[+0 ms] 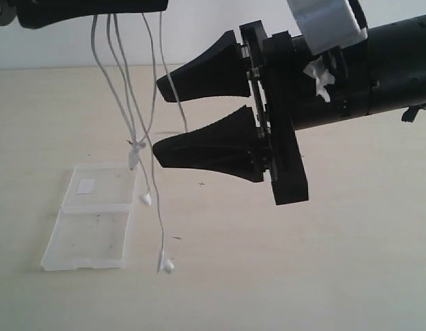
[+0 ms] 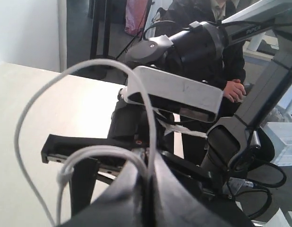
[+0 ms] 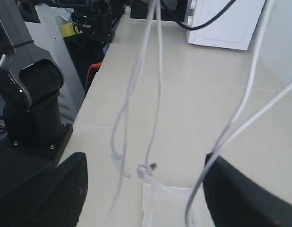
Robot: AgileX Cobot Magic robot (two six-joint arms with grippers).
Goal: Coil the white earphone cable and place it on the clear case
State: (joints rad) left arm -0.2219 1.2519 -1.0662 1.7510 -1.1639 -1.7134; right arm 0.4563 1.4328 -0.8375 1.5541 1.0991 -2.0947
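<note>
Pinching the white earphone cable (image 1: 145, 199), left tool (image 2: 148, 179) stands clamped; right tool (image 1: 158, 121) gapes wide, empty.

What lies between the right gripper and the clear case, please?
In the exterior view, hanging strands of the cable and earbuds lie between the right gripper and the case.

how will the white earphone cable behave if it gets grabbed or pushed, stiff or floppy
Probably very floppy: the white earphone cable droops in slack loops from the shut left gripper. Likely light: its earbuds hang on very thin strands. A push would probably just swing it aside.
</note>
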